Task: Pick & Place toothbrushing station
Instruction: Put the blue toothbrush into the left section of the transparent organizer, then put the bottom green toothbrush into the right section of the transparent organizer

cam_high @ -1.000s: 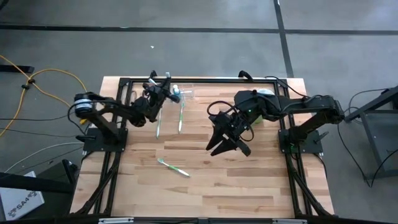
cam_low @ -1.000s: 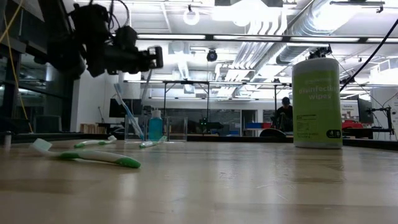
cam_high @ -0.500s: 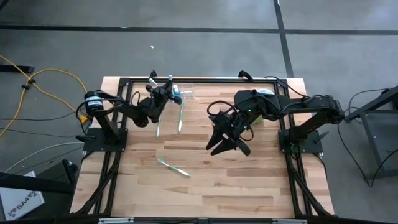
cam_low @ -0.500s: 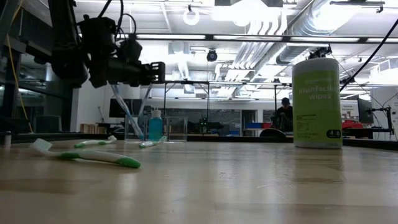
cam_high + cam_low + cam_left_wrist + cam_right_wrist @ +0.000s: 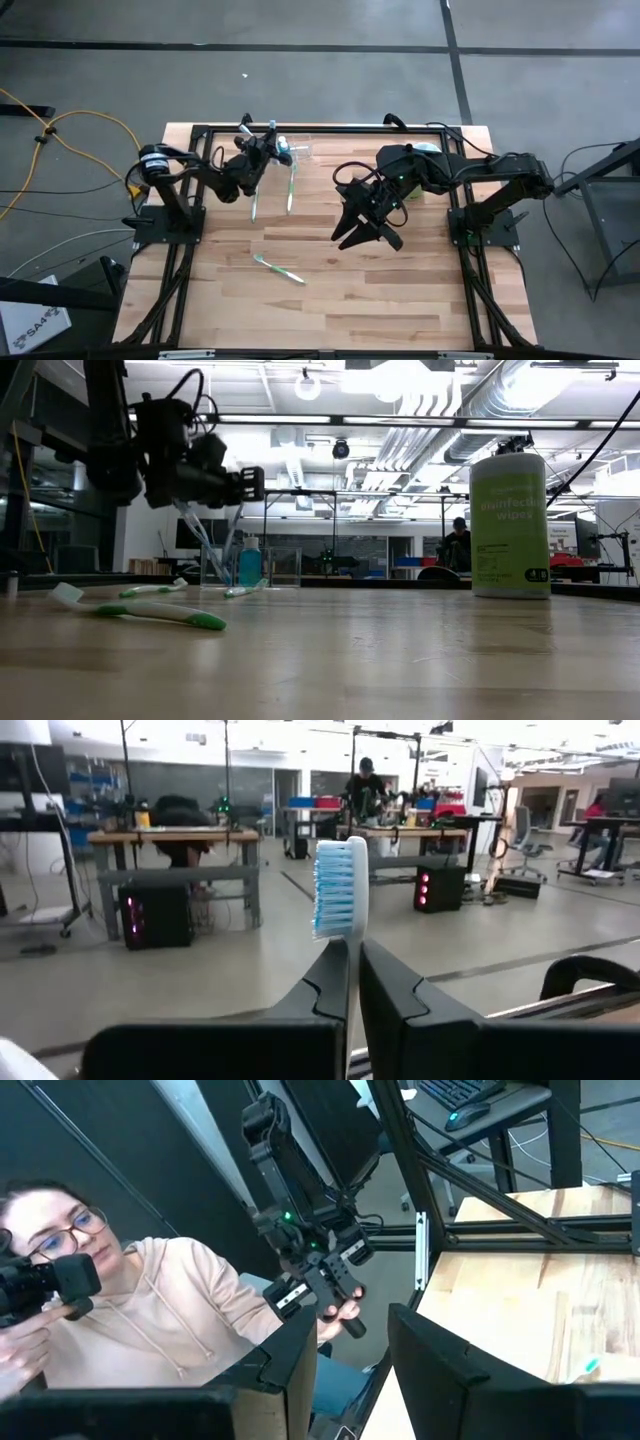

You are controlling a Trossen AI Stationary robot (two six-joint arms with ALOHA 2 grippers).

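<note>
**Left gripper up with a toothbrush, holder at the far edge**

Wooden table [image 5: 330, 300], black frame around it, workshop room behind with benches and strip lights. Landmark: clear holder [image 5: 222, 565], sitting at the table's far edge [image 5: 300, 150], a white-capped blue bottle [image 5: 250, 560] just beside it.

Left gripper [image 5: 262, 150] hangs in the air just beside the holder, fingers [image 5: 325, 995] pinched nearly closed on a white toothbrush [image 5: 340, 905], blue bristles standing above the fingertips.

Two toothbrushes [image 5: 290, 185] lie on the wood near the holder, toward the table's middle. A green-handled toothbrush [image 5: 278, 268] lies well apart from it.

Right gripper [image 5: 365, 232] hovers over the table's middle, well apart from the holder, fingers [image 5: 435, 1370] spread with nothing between them.

Green wipes canister [image 5: 509, 525] stands far from the holder. Person in a pale hoodie [image 5: 150, 1330] sits beyond the table.
</note>
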